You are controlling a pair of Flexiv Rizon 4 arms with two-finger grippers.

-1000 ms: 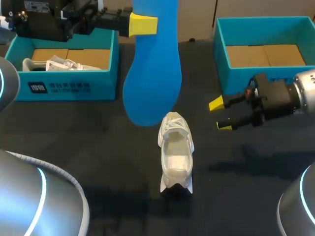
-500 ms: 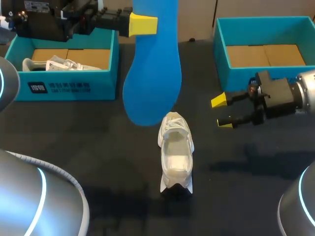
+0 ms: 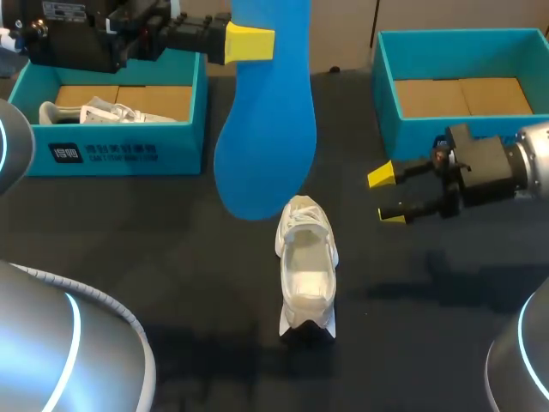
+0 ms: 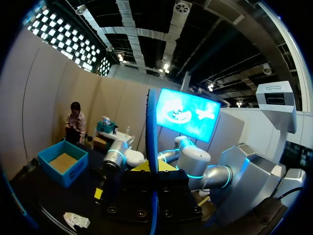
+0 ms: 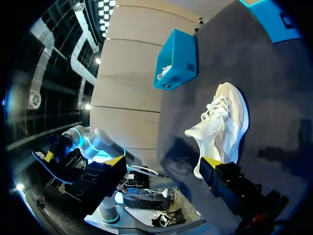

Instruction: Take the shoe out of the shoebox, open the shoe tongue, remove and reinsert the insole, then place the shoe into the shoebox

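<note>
Two shoeboxes, two shoes, one insole; left gripper clamps insole, right gripper spread apart

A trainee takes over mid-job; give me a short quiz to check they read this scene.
1. True or false: the left jaws hold the blue insole in the air, out of the white shoe.
2. Which box holds the second shoe? A: left shoebox. B: right shoebox.
3. Fill in: the right jaws are ____.
Key: 1 true; 2 A; 3 open.
</note>
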